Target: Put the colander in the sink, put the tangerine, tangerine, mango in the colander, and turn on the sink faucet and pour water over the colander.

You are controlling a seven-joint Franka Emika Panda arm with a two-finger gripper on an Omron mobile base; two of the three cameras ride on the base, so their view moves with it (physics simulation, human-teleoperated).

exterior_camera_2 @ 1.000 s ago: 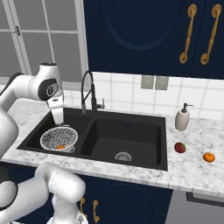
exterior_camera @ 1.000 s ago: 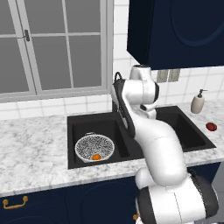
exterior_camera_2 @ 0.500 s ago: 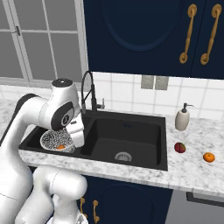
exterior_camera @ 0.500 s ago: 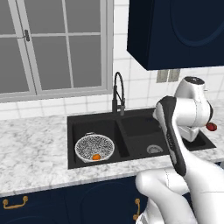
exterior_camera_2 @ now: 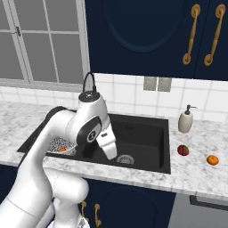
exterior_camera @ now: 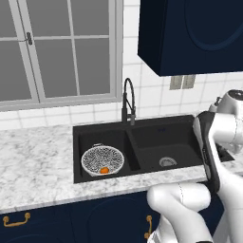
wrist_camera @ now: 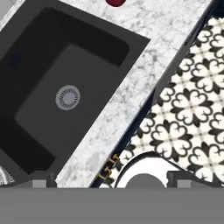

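Colander [exterior_camera: 102,161] sits in sink's [exterior_camera: 180,142] left basin w/ one tangerine [exterior_camera: 104,170] inside at its 6 o'clock; right basin bare bar the drain [wrist_camera: 68,97]. Mango [exterior_camera_2: 182,150] and 2nd tangerine [exterior_camera_2: 213,160] wait on surface [exterior_camera_2: 196,171], at 3 o'clock from sink. Pincer [exterior_camera_2: 112,154] released, holding nothing, over right basin; prob. heading for the fruit. Faucet [exterior_camera: 128,101] dry.
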